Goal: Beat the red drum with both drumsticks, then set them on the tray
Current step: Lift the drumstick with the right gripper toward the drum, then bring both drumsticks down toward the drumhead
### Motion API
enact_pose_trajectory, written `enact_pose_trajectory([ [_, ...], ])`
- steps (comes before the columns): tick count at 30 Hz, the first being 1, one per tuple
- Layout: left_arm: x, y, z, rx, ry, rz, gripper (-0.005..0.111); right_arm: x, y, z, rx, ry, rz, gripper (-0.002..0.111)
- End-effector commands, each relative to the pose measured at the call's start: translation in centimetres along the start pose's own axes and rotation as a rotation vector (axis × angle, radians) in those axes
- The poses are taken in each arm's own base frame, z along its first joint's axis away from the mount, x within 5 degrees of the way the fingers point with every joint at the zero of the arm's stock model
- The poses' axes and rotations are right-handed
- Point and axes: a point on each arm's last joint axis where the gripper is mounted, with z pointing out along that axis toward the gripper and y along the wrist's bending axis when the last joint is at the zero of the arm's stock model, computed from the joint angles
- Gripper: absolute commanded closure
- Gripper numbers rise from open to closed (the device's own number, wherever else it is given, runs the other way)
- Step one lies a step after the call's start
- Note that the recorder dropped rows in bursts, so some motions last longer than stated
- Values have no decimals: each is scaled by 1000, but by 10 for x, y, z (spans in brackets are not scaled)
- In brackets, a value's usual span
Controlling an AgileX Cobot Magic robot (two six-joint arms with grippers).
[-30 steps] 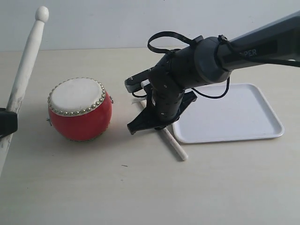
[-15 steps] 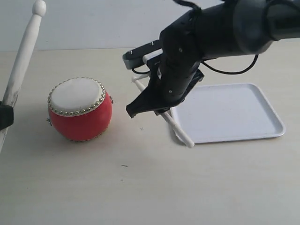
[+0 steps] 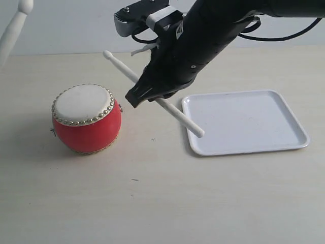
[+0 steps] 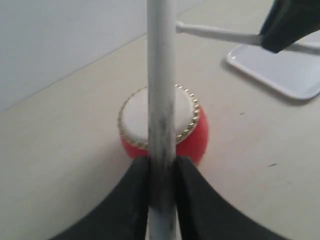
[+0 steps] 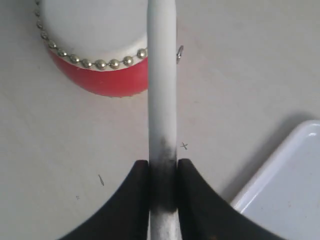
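Two drumsticks, one per hand, both held clear of the surface [image 3: 152, 203].

1. Left drumstick [image 4: 161, 75]: pale wood, dark scuffs near the grip. It is clamped between the fingers of the left hand [image 4: 161, 167]. In the exterior view only its rounded end shows, at the upper left corner, well apart from the drum.

2. Right drumstick [image 3: 180, 118]: clamped in the right hand [image 5: 163, 170]. It is held at a slant in the centre of the frame, with the rounded tip high and to the left. The butt end sits low, near the tray's left edge.

3. Red drum [image 3: 86, 119]: centre left, upright on the surface, off-white skin bare. Neither stick touches it.

4. Tray [image 3: 299, 145]: white, right of centre, nothing lying in it.

Status, as judged: both sticks are raised ahead of a stroke; beating and putting away both remain.

Hazards, as judged:
- Each stick is pinched at one narrow place on its shaft, so a hard blow could pivot or slide it between the fingers.
- The drum is round-bellied and unfixed. A strike on the studded rim rather than the skin could tip or roll it.
- The skin is small for two sticks, so strokes brought down together could clash.
- The right stick's butt end could catch the tray's rim on a downswing and shove the tray.
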Motion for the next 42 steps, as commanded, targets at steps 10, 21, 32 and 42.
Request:
enact_pose_trajectory([
  [10,-26,6,42,-275,465,279,107,-7,32,-13,-26,-68,-262,108],
  [21,-24,0,106,-287,722,446,107,-4,19,-13,119,-15,-327,108],
  [32,-20,17,121,-238,673,273,107,-4,19,-2,126,2,-357,108],
  [42,-20,13,122,-197,657,251,107,-3,18,23,122,4,-311,108],
])
